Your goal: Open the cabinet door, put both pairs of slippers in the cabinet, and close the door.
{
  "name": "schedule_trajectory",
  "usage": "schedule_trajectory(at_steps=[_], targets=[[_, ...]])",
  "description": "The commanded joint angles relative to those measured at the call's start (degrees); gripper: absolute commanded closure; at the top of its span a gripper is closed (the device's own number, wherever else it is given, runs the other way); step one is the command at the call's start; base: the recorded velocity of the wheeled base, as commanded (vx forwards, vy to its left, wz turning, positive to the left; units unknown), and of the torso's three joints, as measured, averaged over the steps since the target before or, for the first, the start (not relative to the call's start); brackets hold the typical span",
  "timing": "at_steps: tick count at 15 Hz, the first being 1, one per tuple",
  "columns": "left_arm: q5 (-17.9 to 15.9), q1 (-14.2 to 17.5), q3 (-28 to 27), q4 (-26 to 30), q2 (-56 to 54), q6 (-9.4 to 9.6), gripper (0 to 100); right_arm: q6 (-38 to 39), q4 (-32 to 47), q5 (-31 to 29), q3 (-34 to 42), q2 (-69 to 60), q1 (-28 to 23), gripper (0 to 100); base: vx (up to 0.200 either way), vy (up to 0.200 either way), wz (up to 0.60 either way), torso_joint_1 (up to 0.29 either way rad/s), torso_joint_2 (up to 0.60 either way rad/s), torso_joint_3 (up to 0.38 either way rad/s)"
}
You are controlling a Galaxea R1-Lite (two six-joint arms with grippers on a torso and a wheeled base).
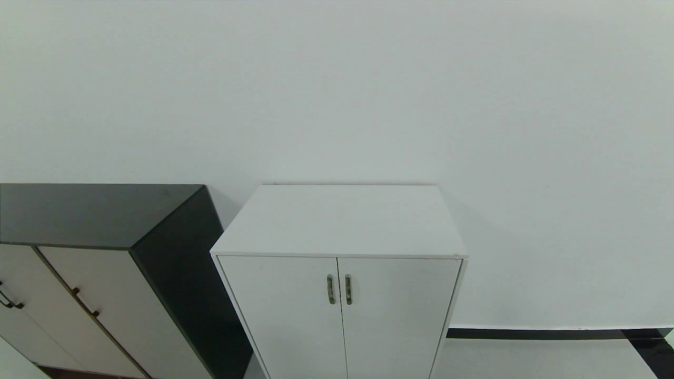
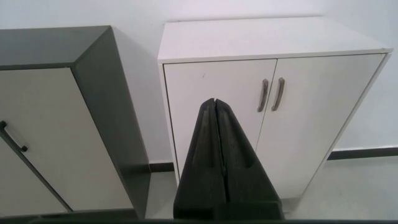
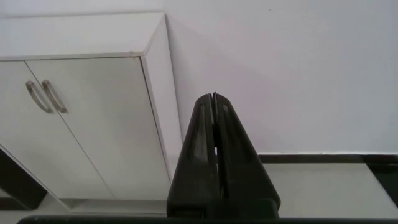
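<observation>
Cabinet [image 1: 339, 226] of white board stands on the floor [image 1: 526, 360] against the wall [image 1: 337, 89]. Both doors [image 1: 284, 316] are shut, and the two handles [image 1: 330, 289] stand upright just beside each other at the middle seam. The left pincer [image 2: 215, 102] is clenched on nothing, tips pressed together, facing the cabinet's left door. The right pincer [image 3: 214, 96] is likewise clenched and empty, off the cabinet's right side. A dark-topped cabinet [image 1: 105, 216] stands just beside it on the left.

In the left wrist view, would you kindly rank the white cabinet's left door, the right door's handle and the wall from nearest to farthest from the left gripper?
From the left gripper:
1. Left door, straight ahead.
2. Right door's handle, toward the front's middle.
3. Wall, behind the cabinet.
</observation>
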Motion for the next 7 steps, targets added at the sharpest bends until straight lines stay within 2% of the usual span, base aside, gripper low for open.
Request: schedule_trajectory(at_steps=[1, 7], targets=[[0.01, 0.01, 0.00, 0.01, -0.01, -0.01, 100, -0.36, 0.07, 0.19, -0.04, -0.24, 0.04, 100, 0.000, 0.000, 0.00, 0.000, 0.00, 0.000], [0.01, 0.01, 0.00, 0.01, -0.01, -0.01, 100, -0.53, 0.07, 0.37, -0.04, -0.24, 0.04, 100, 0.000, 0.000, 0.00, 0.000, 0.00, 0.000]])
